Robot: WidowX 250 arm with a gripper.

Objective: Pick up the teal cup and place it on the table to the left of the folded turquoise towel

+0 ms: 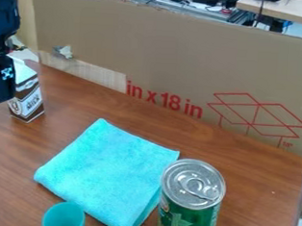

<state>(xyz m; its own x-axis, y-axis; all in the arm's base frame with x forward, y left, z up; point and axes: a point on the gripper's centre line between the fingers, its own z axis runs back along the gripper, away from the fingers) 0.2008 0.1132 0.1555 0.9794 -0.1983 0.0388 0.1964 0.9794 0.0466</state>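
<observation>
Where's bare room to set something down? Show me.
Bare table lies between cloth and cardboard, left of the cloth below the carton, and right of the can. Crowded: the front, where cloth, can and cup bunch.

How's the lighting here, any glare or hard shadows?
Camera view: soft, fairly even light on the cardboard; no hard-edged shadow around the folded cloth; bright reflections on the can's metal lid; the black gripper by the carton reads very dark, little shading detail.

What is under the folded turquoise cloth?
The cloth lies on the brown wooden table; anything else beneath it is covered and cannot be seen.
</observation>
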